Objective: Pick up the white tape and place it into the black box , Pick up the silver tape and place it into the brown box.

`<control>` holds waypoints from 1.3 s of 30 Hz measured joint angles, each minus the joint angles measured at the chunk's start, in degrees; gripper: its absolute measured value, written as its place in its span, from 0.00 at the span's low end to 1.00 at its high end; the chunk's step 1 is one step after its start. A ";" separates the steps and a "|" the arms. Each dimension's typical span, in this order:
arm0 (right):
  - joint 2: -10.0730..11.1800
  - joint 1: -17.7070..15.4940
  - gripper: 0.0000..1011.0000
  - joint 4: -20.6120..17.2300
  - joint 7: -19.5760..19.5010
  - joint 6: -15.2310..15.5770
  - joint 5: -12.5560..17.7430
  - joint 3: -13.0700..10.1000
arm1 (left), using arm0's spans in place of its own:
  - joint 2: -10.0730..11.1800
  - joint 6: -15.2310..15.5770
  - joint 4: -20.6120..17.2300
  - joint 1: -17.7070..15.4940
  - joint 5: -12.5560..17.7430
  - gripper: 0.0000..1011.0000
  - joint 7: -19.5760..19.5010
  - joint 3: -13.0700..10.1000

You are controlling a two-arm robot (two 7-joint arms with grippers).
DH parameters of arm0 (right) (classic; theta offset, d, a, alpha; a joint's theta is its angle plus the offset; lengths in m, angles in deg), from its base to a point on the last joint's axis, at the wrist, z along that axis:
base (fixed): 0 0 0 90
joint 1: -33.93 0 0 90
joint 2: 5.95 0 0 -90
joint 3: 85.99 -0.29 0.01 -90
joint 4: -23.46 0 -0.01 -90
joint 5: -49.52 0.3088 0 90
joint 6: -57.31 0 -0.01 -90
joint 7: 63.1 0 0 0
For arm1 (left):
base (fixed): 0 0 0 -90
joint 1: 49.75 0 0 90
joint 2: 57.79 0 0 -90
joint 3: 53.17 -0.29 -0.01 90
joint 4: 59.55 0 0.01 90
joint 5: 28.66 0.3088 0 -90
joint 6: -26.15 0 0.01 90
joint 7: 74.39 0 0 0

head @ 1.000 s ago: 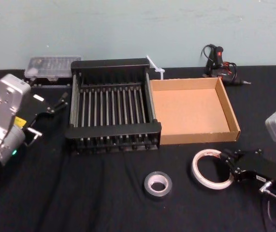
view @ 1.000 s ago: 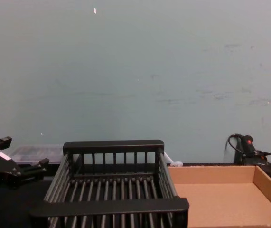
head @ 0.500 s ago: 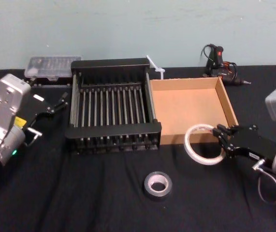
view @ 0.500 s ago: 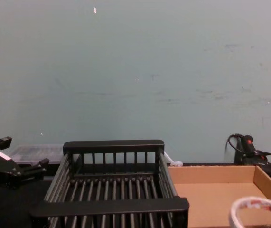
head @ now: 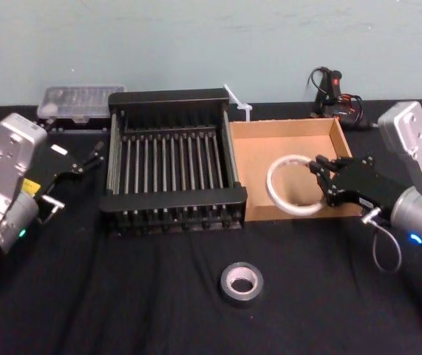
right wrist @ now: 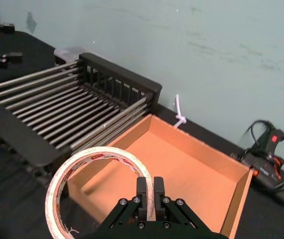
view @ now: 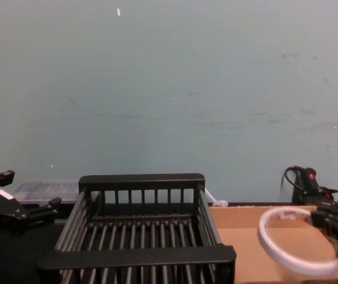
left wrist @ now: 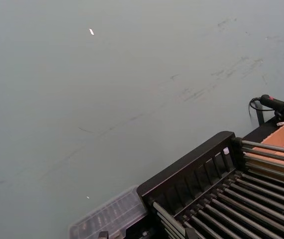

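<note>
white tape: the white tape is held off the surface, standing on edge as an open ring above the near left part of the brown box; the right wrist view shows reddish marks on its pale rim.
right hand: the right hand is clamped on the right side of the ring, its two fingers pinched together over the band.
right arm pose: reaches in from the right edge, forearm slanting toward the middle, black hand pointing left over the box's front right corner; the grey wrist housing sits higher, behind it.
brown box: the brown box lies right of the black box, their side walls touching.
black box: the black box stands at the middle of the surface, slatted floor bare.
silver tape: the silver tape lies flat on the black surface, in front of both boxes and well apart from the right hand.
left hand: the left hand is raised just left of the black box, fingers spread and holding nothing.
left arm pose: bent at the left edge, hand pointing right toward the crate.
</note>
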 joint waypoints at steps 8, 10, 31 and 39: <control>-2.51 4.61 0.09 3.81 0.30 -0.02 -1.30 1.19 | 0.00 0.00 0.00 0.00 0.00 0.99 0.00 0.00; -2.89 5.37 0.09 4.37 0.45 -0.01 -1.47 1.43 | 0.00 0.00 0.00 0.00 0.00 0.99 0.00 0.00; -7.78 14.29 0.09 12.33 3.46 -0.41 -2.83 5.54 | 0.00 0.00 0.00 0.00 0.00 0.99 0.00 0.00; -9.56 17.20 0.09 15.05 5.07 -1.36 -2.94 7.71 | 0.00 0.00 0.00 0.00 0.00 0.99 0.00 0.00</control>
